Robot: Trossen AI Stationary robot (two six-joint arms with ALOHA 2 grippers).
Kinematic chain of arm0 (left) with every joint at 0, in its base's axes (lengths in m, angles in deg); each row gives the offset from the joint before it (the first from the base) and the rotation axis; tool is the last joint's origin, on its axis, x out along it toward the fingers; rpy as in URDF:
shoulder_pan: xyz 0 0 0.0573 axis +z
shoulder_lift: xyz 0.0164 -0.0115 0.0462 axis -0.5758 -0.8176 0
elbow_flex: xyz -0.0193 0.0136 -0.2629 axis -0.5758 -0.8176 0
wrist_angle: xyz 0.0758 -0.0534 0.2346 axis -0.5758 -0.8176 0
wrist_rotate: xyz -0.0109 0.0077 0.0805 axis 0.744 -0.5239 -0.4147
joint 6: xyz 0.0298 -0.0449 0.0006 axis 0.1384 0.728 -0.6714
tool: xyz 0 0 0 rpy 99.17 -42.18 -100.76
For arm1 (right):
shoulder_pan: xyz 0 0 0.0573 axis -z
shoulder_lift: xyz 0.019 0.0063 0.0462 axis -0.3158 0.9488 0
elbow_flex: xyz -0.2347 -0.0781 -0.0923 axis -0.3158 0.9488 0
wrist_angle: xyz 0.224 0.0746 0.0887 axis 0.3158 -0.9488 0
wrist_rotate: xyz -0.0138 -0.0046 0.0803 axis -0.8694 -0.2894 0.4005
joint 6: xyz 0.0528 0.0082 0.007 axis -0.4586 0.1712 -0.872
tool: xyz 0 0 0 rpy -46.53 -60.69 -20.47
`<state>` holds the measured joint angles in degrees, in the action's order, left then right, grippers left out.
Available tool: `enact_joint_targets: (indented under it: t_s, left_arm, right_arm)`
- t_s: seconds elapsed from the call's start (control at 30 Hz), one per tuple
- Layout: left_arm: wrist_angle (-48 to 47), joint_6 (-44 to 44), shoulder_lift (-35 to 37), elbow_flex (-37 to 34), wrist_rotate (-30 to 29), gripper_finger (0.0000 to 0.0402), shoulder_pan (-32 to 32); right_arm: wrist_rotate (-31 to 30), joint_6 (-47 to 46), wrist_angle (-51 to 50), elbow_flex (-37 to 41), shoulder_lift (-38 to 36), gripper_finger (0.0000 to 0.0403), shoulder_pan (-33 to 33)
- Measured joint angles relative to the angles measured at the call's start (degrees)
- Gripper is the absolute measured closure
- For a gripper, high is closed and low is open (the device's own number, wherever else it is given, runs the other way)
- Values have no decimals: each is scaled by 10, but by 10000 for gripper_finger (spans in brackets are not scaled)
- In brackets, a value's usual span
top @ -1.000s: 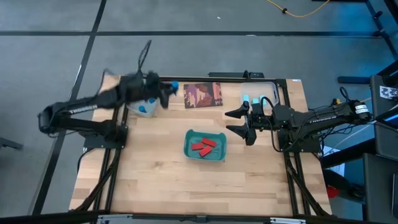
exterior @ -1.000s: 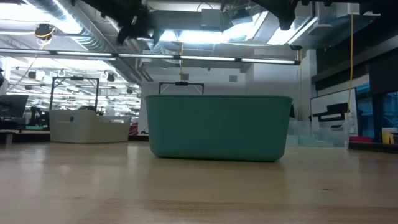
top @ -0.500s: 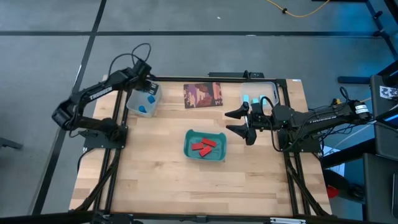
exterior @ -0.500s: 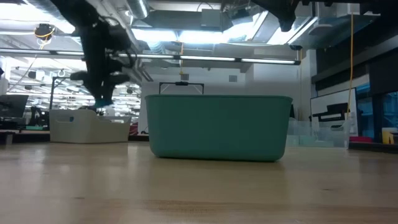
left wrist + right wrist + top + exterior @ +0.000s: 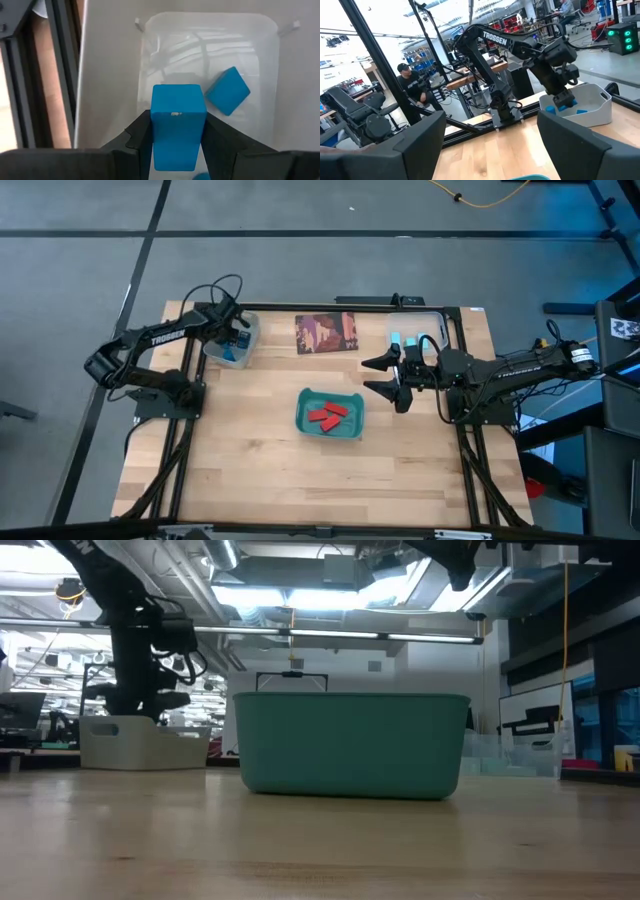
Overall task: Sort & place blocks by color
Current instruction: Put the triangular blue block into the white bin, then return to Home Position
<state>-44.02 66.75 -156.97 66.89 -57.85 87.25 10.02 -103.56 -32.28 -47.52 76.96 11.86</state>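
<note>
My left gripper (image 5: 177, 131) is shut on a dark blue block (image 5: 177, 107) and hangs over a white bin (image 5: 230, 343) at the table's far left. Another dark blue block (image 5: 227, 90) lies flat on that bin's floor. In the low view the left arm (image 5: 138, 650) reaches down into the white bin (image 5: 145, 744). Red blocks (image 5: 327, 415) lie in the teal tray (image 5: 303, 420) at mid-table. Light cyan blocks (image 5: 401, 338) sit near the far right corner. My right gripper (image 5: 368, 376) is open and hovers to the right of the tray, touching nothing. My left gripper pinches the dark blue block between its two fingers, one on each long side (image 5: 154, 131). The fingers come from above, pointing down into the bin. The block is lifted clear, with its free end (image 5: 177, 92) sticking out past the fingertips.
A brownish-red printed card (image 5: 326, 333) lies flat at the far edge between the bin and the cyan blocks. Bare wood stretches across the near half of the table (image 5: 300, 480). A person (image 5: 410, 82) sits in the room beyond the table.
My left gripper, still holding the blue block, has swung from beside the card toward the table's left edge and come down over the white bin. The right arm has kept still.
</note>
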Motion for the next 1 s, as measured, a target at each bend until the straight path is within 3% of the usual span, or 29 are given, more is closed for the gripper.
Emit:
enact_joint_targets:
  t_s: [0.23, 0.5, 0.83, 1.0]
  left_arm:
    - [19, 0, 0, -17, 0, 278, -1]
    - [34, -1, 0, -19, -1, 240, -2]
    - [38, -7, 1, -19, 1, 234, -1]
    - [35, -7, 17, 0, 29, 235, -2]
  right_arm:
    - [0, -1, 0, 0, 0, 85, 0]
    - [0, -1, 0, 0, 0, 85, 0]
    - [0, -1, 0, 0, 0, 85, 0]
    - [-1, -1, 0, 0, 0, 85, 0]
